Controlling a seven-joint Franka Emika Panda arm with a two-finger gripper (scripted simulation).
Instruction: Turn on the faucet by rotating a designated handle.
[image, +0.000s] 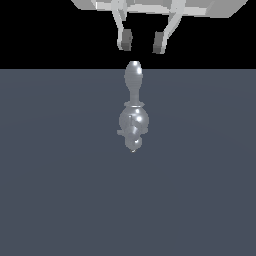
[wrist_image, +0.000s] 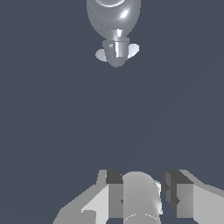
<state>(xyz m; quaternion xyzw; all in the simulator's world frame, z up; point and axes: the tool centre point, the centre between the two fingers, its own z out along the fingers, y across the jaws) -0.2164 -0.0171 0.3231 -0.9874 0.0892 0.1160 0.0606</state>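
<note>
The faucet (image: 133, 112) stands upright on the dark grey worktop (image: 55, 190), near the middle of the exterior view. Its long neck with the rounded tip points up toward the gripper (image: 142, 41); the bulbous middle comes next, and a few small knobs sit at the lower end.

The gripper hangs above the far end of the neck with its jaws wide apart and nothing between them. In the wrist view the faucet (wrist_image: 140, 197) shows at the top edge, not between the two fingers (wrist_image: 114, 192); the exterior view suggests they are clear above it.

By its look the faucet is polished chrome: rigid, probably fairly heavy, and certainly slippery. Every surface is rounded, so flat pads would meet it along thin lines and could slide off. It will not bend or dent, so a firm squeeze should be safe.

Which part is the designated handle is not clear from these pictures. The small knobs near the body (wrist_image: 116, 51) look the likeliest, yet they are tiny and hard to pinch. The neck offers a longer lever: closing across it near the tip, or pushing it sideways, would likely turn a joint with less slip.
</note>
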